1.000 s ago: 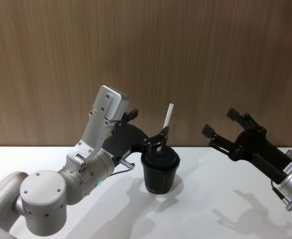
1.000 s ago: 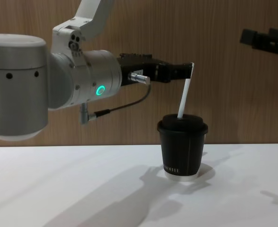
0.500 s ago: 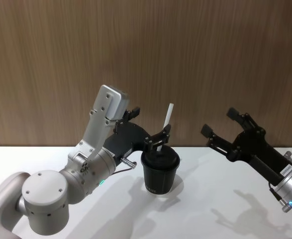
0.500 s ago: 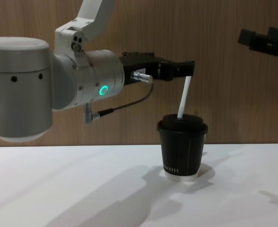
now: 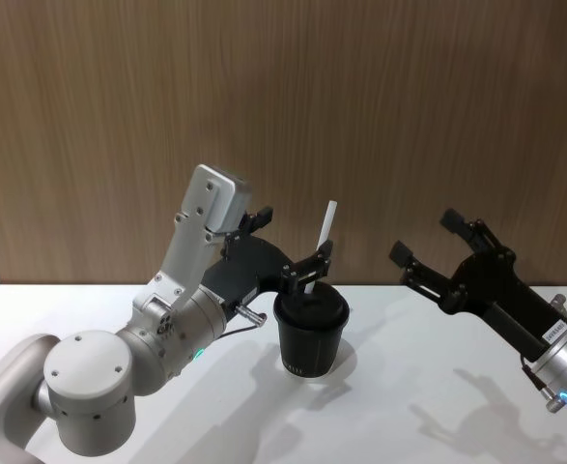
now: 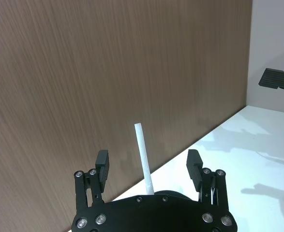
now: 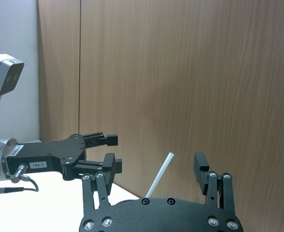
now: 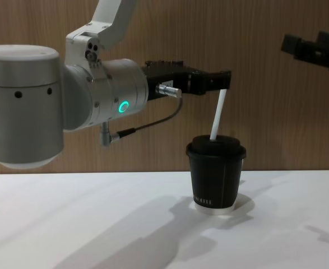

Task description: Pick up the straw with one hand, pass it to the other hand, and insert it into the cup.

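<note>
Backdrop: wood-grain wall [image 5: 380,106] behind a white tabletop [image 8: 97,224].
Left tool [image 8: 223,81]: spread open around the straw's upper part, gripping nothing.
Straw [image 8: 218,115]: thin, white, leaning in the lid.
Cup [image 8: 216,174]: black, white-rimmed, mid-tabletop.
Right tool [image 5: 436,246]: open, empty, raised.

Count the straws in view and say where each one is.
1. The straw stands tilted in the cup, between the open fingers of the left gripper.

Silver arm [image 8: 58,106]; blk grippers; grn ring [image 8: 121,106]
</note>
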Available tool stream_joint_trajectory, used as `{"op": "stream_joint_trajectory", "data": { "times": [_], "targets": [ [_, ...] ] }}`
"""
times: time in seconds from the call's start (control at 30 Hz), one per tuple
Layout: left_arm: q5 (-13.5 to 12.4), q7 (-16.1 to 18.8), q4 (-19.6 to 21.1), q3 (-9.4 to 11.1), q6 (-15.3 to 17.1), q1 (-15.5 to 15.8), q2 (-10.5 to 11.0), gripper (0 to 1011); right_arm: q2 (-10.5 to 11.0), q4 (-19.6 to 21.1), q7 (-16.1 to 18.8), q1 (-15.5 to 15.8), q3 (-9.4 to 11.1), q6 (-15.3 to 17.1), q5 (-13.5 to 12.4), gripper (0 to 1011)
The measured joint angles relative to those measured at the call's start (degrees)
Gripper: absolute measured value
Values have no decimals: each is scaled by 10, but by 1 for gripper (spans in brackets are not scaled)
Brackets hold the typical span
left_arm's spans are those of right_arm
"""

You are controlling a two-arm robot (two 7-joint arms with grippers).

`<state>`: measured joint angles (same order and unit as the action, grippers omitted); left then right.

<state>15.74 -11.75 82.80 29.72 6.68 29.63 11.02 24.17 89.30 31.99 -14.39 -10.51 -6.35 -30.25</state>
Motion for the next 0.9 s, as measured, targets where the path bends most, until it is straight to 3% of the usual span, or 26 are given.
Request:
{"op": "stream_joint_trajectory", "data": {
  "times": [0.9],
  "targets": [
    [0,-1,-1,0,-2,0,-1,1003,-1,0,-2,1,-1,-4,2,1001]
  ]
}}
